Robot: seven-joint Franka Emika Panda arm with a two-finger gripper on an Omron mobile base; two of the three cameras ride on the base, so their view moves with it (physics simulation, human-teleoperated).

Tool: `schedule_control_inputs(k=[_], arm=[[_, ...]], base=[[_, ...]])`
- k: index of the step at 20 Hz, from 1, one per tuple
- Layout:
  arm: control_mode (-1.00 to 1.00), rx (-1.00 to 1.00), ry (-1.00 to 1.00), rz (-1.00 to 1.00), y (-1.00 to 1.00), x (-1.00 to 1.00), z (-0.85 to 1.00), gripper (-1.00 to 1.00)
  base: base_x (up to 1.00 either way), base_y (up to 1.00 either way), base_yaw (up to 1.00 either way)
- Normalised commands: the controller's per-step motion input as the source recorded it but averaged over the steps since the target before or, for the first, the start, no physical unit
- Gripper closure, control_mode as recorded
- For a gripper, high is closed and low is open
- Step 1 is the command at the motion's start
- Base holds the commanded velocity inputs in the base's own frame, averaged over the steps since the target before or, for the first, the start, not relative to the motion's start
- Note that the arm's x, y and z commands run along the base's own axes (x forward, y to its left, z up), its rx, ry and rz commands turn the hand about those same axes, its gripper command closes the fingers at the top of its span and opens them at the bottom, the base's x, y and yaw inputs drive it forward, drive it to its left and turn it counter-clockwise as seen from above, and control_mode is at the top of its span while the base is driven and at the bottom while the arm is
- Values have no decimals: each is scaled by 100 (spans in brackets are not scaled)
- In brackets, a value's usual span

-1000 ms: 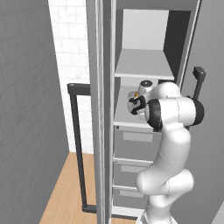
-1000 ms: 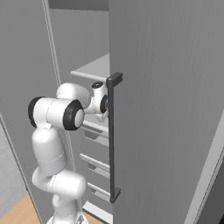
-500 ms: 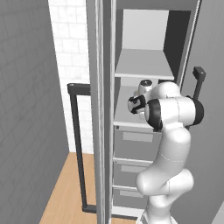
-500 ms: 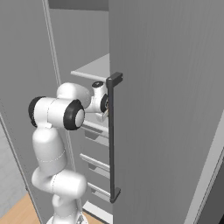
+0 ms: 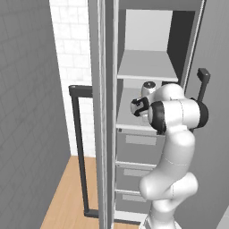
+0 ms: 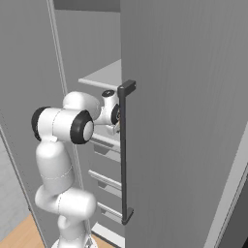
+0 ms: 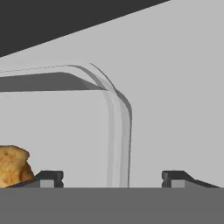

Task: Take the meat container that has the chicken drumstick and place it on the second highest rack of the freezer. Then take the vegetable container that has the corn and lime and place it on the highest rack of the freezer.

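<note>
Hand [image 7: 111, 177]: fingers spread wide, released, straddling rim of clear meat container [image 7: 118, 127]. Container rests on second highest rack [image 5: 127, 117] inside freezer [image 5: 147, 40]. Chicken drumstick [image 7: 13, 165] inside container, left.

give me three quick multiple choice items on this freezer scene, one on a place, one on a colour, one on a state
1. Where does the clear rounded meat container sit?
A. on a grey freezer shelf
B. on the floor
C. in a drawer

2. What colour is the chicken drumstick piece?
A. green
B. golden orange-brown
C. white

3. How do the jaws of the gripper stand?
A. shut on the rim
B. open, astride the rim
C. shut on the drumstick

Key: 1 A, grey shelf panel under it; 2 B, hand view shows it; 3 B, the tips stand apart either side of the rim.
</note>
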Motion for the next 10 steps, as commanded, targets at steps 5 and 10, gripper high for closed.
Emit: schedule_control_inputs(k=[5,10], arm=[[-100,0,-2,0,0,-9,0,-100],[-100,0,-22,0,5,-88,1,-100]], base=[[0,0,0],[0,0,0]])
